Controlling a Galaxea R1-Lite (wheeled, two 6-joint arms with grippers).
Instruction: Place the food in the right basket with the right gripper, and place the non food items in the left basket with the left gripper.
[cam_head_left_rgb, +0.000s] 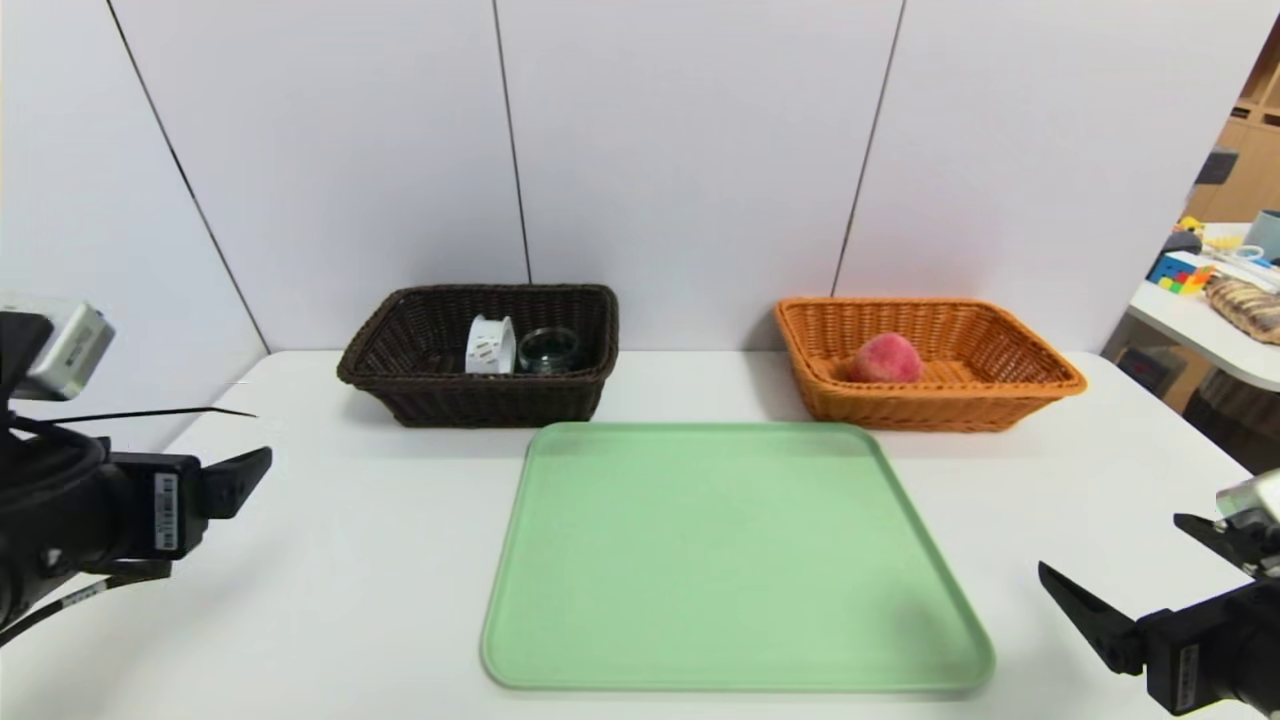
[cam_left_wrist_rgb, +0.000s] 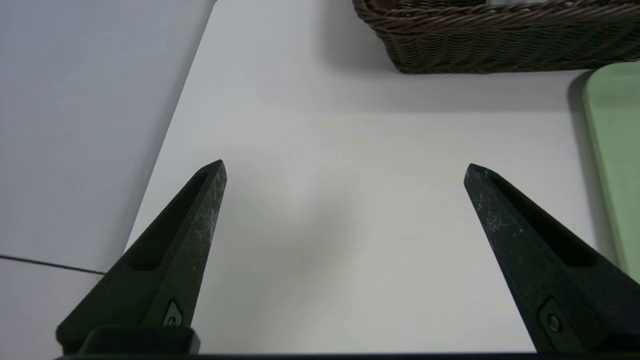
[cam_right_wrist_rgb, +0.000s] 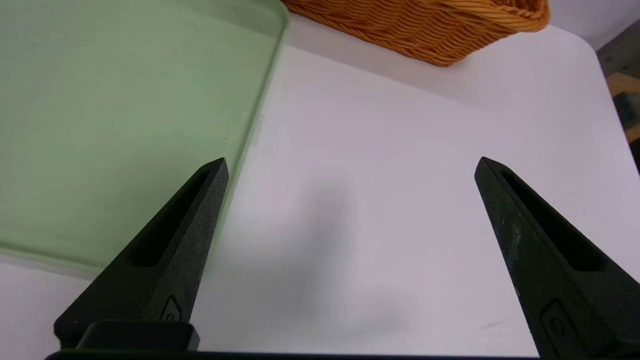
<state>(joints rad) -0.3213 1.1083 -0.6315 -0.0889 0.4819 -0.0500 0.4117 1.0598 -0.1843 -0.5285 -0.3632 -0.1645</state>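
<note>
While the head view takes in the whole white desk (cam_head_left_rgb: 350, 560), each wrist view sees only a small part of it. From the head camera, two baskets sit at the back of the desk by the wall. The dark brown, nearly black wicker basket (cam_head_left_rgb: 480, 355) is on the left, and inside it are two things: one white plastic ring with slotted holes (cam_head_left_rgb: 490, 345) and one small clear glass cup with a dark base (cam_head_left_rgb: 548, 350), side by side. The orange-tan wicker basket with a flared rim (cam_head_left_rgb: 930, 362) is on the right, and one fuzzy pinkish-red peach (cam_head_left_rgb: 885, 359) lies inside it. Only the head view shows these three things. One flat light green tray (cam_head_left_rgb: 730, 560) lies in front of the baskets with nothing on it.

The left wrist view shows only the dark basket's outer wall (cam_left_wrist_rgb: 500, 40) and a strip of the tray's edge (cam_left_wrist_rgb: 615, 160). The right wrist view shows the orange basket's outer wall (cam_right_wrist_rgb: 415, 30) and a corner of the tray (cam_right_wrist_rgb: 125, 125).

The left tool (cam_left_wrist_rgb: 345, 167) hangs over bare desk at the left side, spread wide and holding nothing. The right tool (cam_right_wrist_rgb: 352, 165) hangs over bare desk just beside the tray's right edge, also spread wide and holding nothing.
</note>
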